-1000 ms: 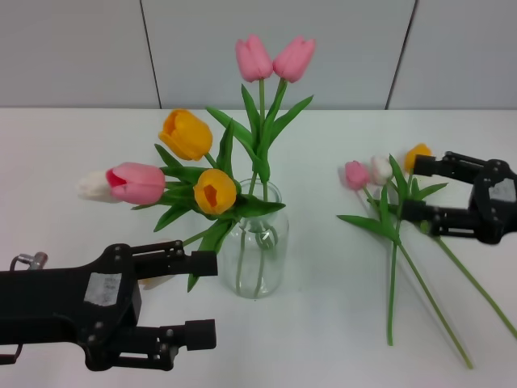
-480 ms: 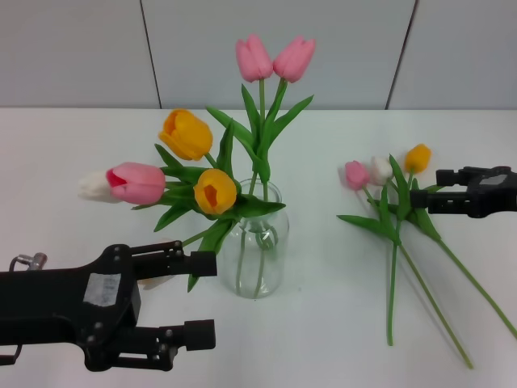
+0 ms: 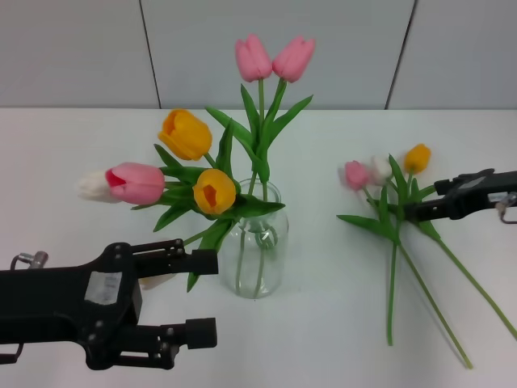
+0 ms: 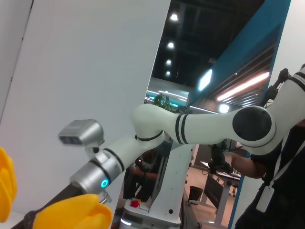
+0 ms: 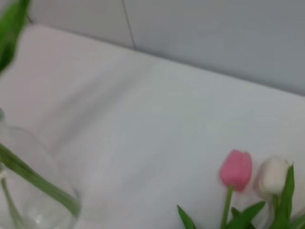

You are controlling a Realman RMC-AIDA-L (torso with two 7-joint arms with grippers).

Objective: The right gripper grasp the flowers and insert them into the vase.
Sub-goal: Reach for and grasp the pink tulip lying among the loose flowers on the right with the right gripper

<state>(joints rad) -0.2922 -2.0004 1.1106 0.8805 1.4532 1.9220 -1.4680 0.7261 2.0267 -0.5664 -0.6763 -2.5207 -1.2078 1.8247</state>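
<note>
right hand (image 3: 423, 199) – over flowers (image 3: 393, 226) | vase (image 3: 256, 242) – holds tulips | left hand (image 3: 194, 297) open

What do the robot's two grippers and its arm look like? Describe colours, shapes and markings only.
The left gripper is matte black and boxy, with two parallel fingers, a pale label and a silver knob at its rear. The right gripper is also black and slim-fingered. The right arm is glossy white with black bands, a silver wrist and a cyan light.

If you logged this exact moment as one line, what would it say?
right gripper: open, at loose flowers lying on table | vase: already holds tulips | left gripper: open, parked near vase
</note>
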